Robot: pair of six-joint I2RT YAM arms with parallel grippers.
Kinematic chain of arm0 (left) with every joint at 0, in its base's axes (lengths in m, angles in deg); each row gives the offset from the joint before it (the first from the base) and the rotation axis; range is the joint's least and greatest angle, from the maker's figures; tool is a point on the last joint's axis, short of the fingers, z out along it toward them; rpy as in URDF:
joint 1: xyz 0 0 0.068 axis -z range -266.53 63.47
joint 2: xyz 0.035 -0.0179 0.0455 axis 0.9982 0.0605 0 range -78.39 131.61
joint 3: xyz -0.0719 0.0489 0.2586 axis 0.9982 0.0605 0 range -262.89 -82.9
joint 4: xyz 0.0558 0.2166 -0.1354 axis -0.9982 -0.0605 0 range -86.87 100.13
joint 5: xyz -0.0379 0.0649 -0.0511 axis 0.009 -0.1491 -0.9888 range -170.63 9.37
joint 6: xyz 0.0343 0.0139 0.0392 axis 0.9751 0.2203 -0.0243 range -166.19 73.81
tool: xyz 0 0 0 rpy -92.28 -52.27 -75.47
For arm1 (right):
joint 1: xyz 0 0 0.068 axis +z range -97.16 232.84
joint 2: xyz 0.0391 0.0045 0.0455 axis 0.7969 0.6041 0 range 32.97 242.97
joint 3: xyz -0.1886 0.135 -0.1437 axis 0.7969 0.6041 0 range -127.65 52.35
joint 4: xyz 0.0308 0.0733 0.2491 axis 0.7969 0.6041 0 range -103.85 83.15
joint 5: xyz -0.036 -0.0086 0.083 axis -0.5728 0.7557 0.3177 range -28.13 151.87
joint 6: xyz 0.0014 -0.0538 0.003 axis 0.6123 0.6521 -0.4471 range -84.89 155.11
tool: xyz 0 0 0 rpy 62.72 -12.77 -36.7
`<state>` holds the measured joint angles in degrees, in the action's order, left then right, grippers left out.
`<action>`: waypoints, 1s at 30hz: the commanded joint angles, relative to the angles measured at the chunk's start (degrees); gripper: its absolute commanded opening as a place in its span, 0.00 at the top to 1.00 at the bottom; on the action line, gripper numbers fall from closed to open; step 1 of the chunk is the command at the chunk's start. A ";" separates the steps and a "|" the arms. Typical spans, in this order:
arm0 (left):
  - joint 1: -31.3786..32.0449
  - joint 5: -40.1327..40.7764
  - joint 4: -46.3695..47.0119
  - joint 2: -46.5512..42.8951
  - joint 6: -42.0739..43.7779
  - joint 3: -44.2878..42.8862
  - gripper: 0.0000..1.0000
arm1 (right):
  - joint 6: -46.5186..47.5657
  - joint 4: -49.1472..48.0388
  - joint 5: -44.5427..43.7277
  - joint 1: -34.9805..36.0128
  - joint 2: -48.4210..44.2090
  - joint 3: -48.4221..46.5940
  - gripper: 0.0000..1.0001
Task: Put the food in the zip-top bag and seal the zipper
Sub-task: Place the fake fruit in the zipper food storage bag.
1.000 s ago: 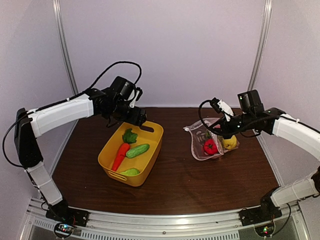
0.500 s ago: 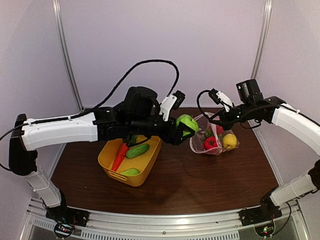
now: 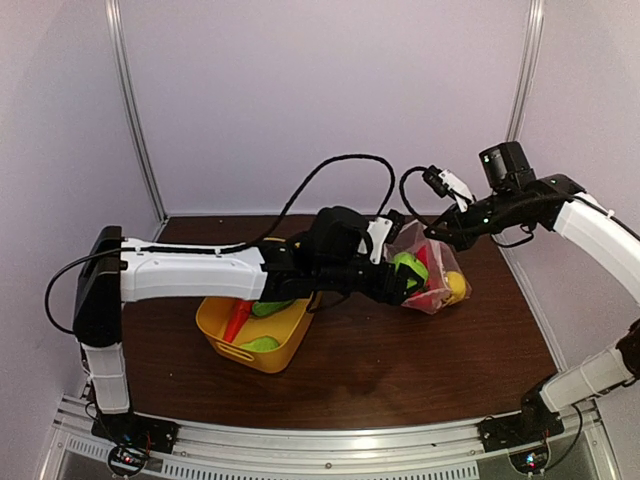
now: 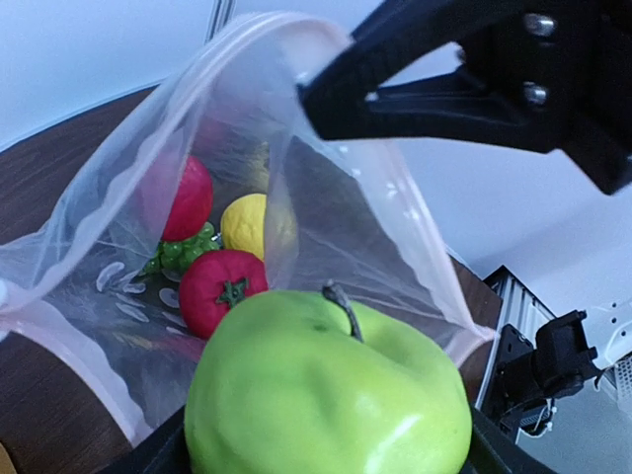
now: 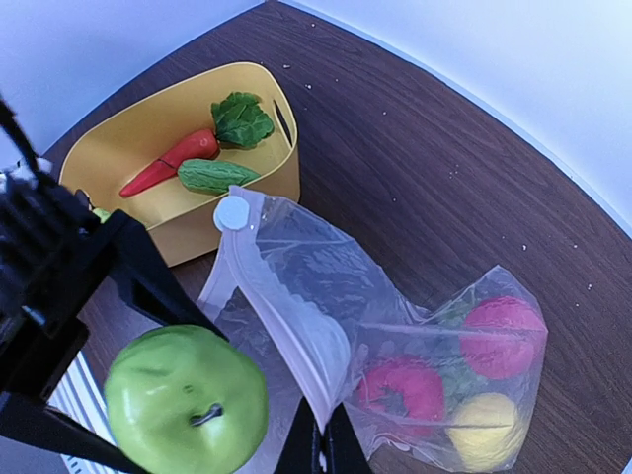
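Observation:
My left gripper (image 3: 402,278) is shut on a round green fruit (image 3: 409,267) and holds it at the open mouth of the clear dotted zip-top bag (image 3: 442,280). The fruit fills the lower middle of the left wrist view (image 4: 326,395). My right gripper (image 3: 434,232) is shut on the bag's upper mouth edge and holds it up and open; it pinches the pale zipper strip (image 5: 281,326). Inside the bag lie a red tomato-like fruit (image 4: 222,286), a yellow lemon (image 4: 247,222), a red apple (image 4: 188,197) and green grapes (image 4: 183,252).
The yellow tub (image 3: 225,335) stands left of the bag, partly under my left arm. It holds an orange carrot (image 5: 168,163) with a leafy top (image 5: 242,118), a cucumber (image 5: 217,176) and another green piece (image 3: 260,344). Frame posts stand at the back corners.
My left arm swung right from the tub to the bag mouth, carrying the green fruit. My right gripper lifted the bag's edge higher, opening the mouth.

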<state>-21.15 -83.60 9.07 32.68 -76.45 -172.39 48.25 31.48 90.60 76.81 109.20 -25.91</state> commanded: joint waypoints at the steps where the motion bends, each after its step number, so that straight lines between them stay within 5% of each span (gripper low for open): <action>1: 0.27 4.47 0.64 3.08 -3.15 -6.39 0.43 | -0.10 3.22 1.07 -0.24 -3.94 -1.66 1.00; 11: 0.27 8.64 -11.14 12.03 -5.56 -20.41 0.20 | -0.74 3.16 2.62 -0.22 -5.56 -1.29 1.00; 14: 0.27 8.39 -12.77 12.08 -4.79 -22.51 0.16 | -0.59 3.40 1.76 -0.25 -5.25 -2.20 1.00; 16: 0.27 8.41 -13.79 11.14 -3.84 -23.67 0.03 | -0.64 3.64 1.07 -0.24 -4.85 -2.67 1.00; 19: 0.27 7.94 -13.93 8.52 -2.00 -23.86 0.02 | -0.95 3.18 0.76 -0.24 -4.43 -2.29 1.00; 24: 0.27 8.01 -13.37 1.98 0.08 -19.87 0.02 | -1.50 2.14 1.15 -0.31 -4.16 -1.71 1.00; 30: 0.26 15.35 -9.66 -10.52 -1.78 -3.15 0.02 | -1.10 1.63 -0.22 -0.32 -5.57 -0.77 1.00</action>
<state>-21.06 -74.77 -3.37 30.03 -77.78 -183.58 47.34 34.64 91.50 76.81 104.98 -26.48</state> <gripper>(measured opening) 0.977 0.005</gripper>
